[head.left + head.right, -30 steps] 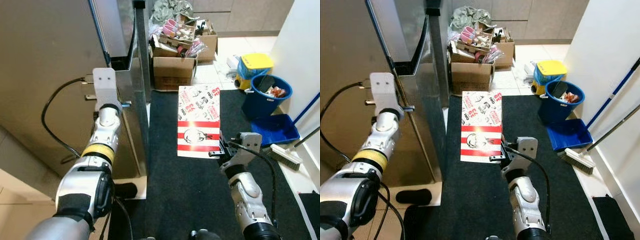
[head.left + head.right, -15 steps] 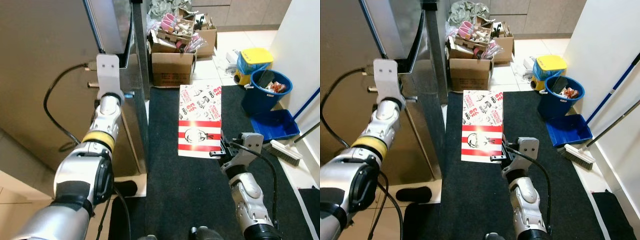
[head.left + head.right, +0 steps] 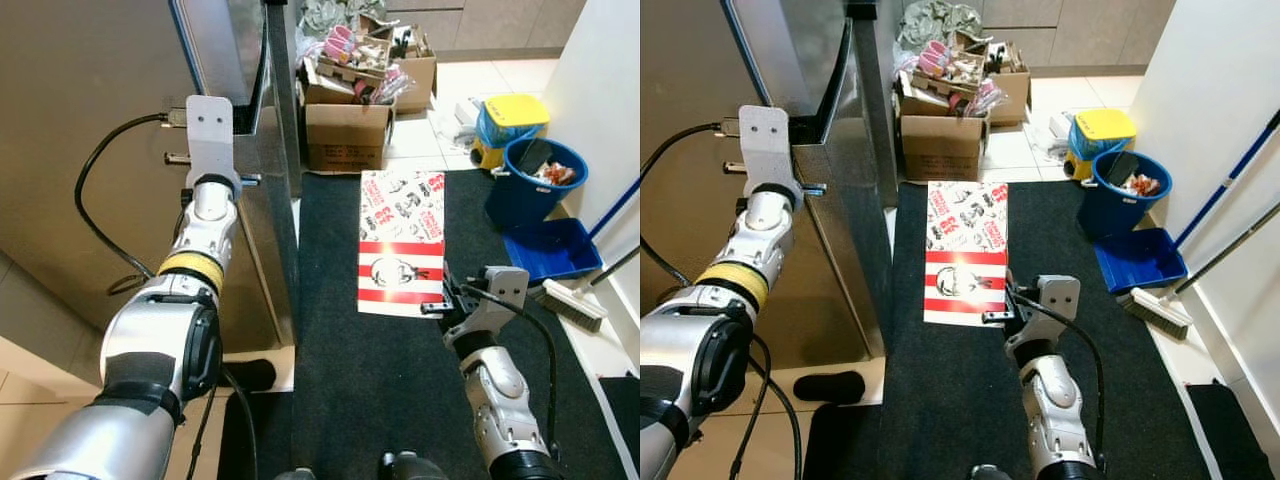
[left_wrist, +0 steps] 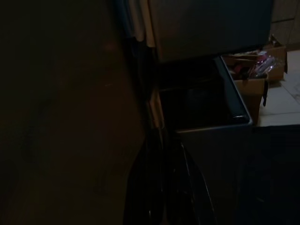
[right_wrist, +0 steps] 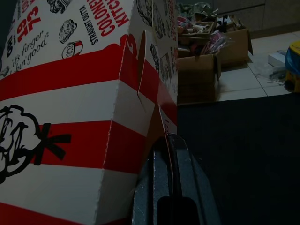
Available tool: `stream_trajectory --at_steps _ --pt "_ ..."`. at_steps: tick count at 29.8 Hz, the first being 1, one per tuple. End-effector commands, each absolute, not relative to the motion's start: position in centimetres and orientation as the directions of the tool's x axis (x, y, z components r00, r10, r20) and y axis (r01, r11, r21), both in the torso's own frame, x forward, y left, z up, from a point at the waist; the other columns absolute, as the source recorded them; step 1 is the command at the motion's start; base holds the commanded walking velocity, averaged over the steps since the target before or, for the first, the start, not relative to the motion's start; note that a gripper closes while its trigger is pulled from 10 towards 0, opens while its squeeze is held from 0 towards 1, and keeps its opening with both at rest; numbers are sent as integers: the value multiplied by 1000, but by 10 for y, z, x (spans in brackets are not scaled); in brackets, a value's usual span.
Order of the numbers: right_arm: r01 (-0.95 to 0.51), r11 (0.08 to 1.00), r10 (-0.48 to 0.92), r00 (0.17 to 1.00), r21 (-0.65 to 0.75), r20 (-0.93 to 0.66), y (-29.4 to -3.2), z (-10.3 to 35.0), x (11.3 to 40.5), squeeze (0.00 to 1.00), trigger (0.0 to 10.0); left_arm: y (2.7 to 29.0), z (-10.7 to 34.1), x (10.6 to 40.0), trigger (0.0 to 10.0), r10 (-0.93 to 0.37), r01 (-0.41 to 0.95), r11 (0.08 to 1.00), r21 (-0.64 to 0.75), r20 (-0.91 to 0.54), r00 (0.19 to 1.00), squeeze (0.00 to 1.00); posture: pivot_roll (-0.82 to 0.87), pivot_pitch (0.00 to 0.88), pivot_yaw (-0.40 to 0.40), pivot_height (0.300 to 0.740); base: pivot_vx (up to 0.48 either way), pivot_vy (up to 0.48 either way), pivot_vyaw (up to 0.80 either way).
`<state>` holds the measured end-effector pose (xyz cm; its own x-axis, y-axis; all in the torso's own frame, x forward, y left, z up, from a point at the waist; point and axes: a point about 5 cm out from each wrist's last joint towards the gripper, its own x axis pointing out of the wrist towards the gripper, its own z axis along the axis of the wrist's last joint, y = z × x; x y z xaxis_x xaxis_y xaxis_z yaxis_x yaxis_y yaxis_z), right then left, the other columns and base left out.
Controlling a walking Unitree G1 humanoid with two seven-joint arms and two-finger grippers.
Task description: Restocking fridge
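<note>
My right gripper (image 3: 441, 302) is low in front of me and shut on the lower right edge of a red-and-white fried chicken box (image 3: 400, 240). It holds the box flat over the dark mat (image 3: 380, 400). The right wrist view shows its fingers (image 5: 159, 192) pinching the box (image 5: 70, 117) at a side flap. My left arm reaches forward along the steel fridge (image 3: 90, 150), and its white wrist plate (image 3: 208, 125) is by the door's edge. The dark left wrist view shows the left gripper (image 4: 164, 187) close to a dark gap (image 4: 201, 105) between two steel fridge panels.
Cardboard boxes (image 3: 345, 135) full of clutter stand beyond the mat. To the right are a yellow-lidded tub (image 3: 510, 115), a blue bucket (image 3: 530, 185), a blue dustpan (image 3: 555, 250) and a brush (image 3: 575, 305) by the white wall. A black object (image 3: 245, 375) lies at the fridge's foot.
My left arm has stretched a little further forward along the fridge. The camera has shifted slightly. The box stays held in the same place.
</note>
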<state>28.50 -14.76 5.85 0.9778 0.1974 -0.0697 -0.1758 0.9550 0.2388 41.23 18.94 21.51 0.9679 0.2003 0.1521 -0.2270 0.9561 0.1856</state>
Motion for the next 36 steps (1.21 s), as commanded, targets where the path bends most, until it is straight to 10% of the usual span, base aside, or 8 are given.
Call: stream_trajectory --at_steps 1,18,19,20,21,36 --pt "-174 956 197 977 236 -78 -148 58 282 0 10000 195 220 413 10000 212 -242 947 211 155 965 0 -116 133 8 740 0 0 0" --pt "-159 957 185 979 242 -88 -148 56 274 0 10000 189 231 417 10000 193 -229 937 263 155 969 0 -138 180 21 740 0 0 0" --pt "-157 958 183 979 242 -88 -148 56 273 0 10000 188 231 418 10000 187 -222 939 262 153 970 35 -139 183 21 740 0 0 0" --pt "-154 958 180 980 242 -89 -149 56 273 0 10000 186 231 418 10000 178 -212 941 262 150 973 345 -140 184 22 740 0 0 0" --pt "-151 958 177 980 242 -90 -150 56 272 0 10000 184 232 419 10000 162 -196 946 257 146 976 1000 -142 187 22 740 0 0 0" --pt "-139 961 166 981 241 -96 -153 57 272 0 10000 146 239 423 10000 -25 0 983 181 135 991 1000 -131 183 23 740 0 0 0"
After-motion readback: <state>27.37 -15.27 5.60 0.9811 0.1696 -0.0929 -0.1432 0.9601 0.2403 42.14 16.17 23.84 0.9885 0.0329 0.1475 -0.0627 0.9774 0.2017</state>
